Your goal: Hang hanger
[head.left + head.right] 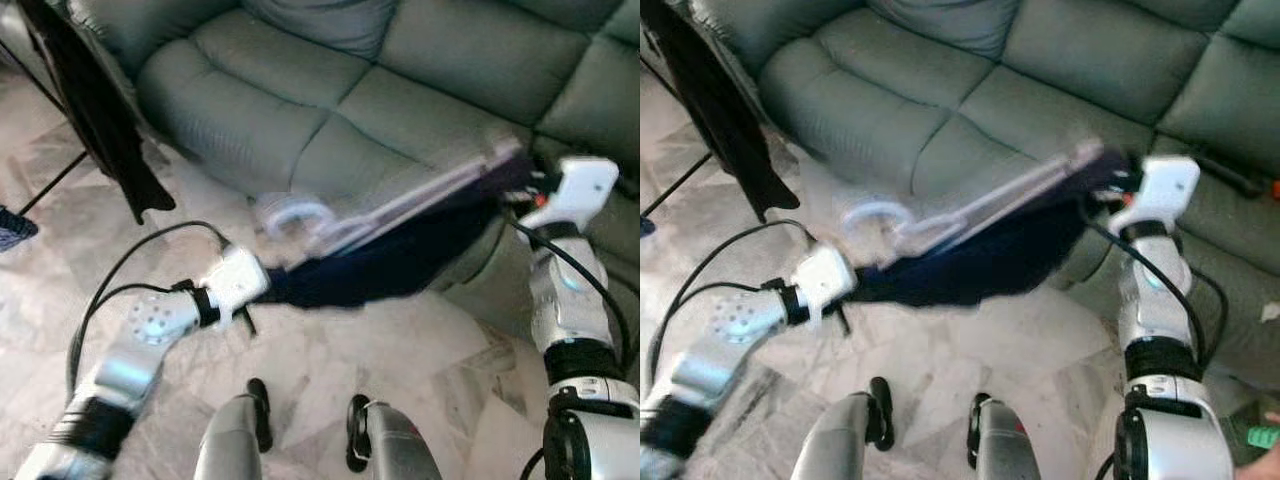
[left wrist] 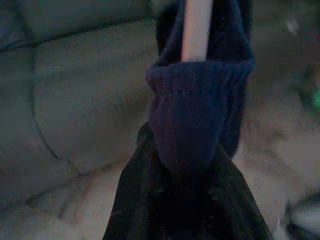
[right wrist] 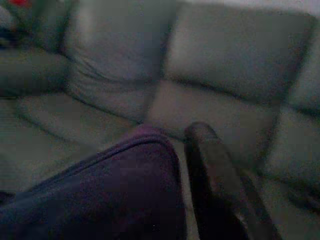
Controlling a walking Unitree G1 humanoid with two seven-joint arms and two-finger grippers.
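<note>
One hanger [image 1: 400, 200], one navy garment [image 1: 390, 260], two grippers — left [image 1: 262, 278], right [image 1: 520, 185] — seemingly one sofa [image 1: 330, 90]

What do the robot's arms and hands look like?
Both arms are shiny silver with black bands at the joints. The left arm has a round silver joint dotted with small holes, and black cables loop off it. The right arm has a black cable too. Each wrist ends in a white block, with long black fingers.

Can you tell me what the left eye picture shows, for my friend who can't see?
The robot holds a pale hanger with a dark garment draped on it, left gripper at one end, right gripper at the other, before a green sofa.
</note>
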